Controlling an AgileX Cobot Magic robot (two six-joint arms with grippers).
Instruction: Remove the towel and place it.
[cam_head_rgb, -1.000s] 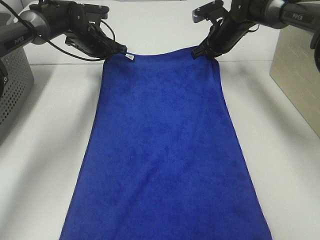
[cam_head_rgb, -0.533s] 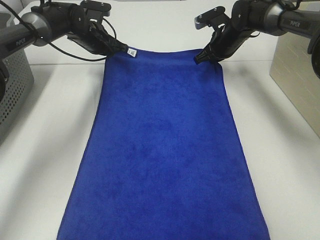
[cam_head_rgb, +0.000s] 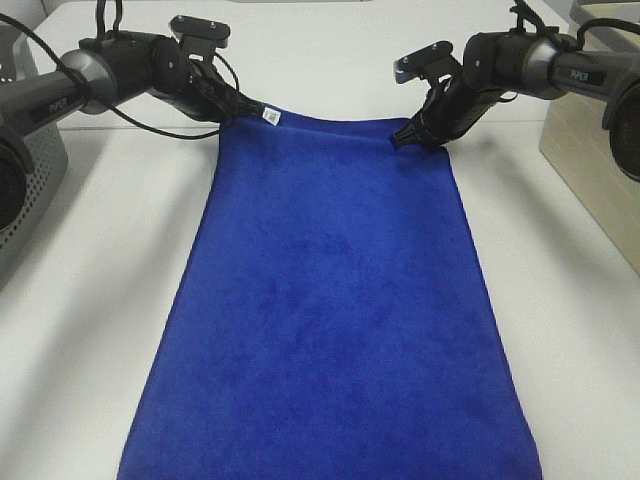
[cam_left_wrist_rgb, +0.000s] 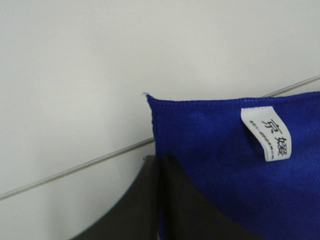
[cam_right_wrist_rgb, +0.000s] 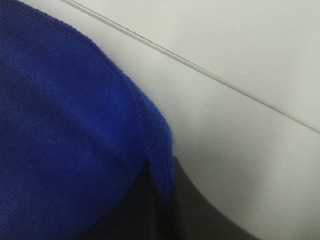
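On the white table, a spread blue towel.

A white table is filling most of the overhead view. A grey perforated basket is standing at its left edge, partly cut off by the frame. A beige box is standing at the right edge, also cut off. A thin seam line is running across the tabletop.
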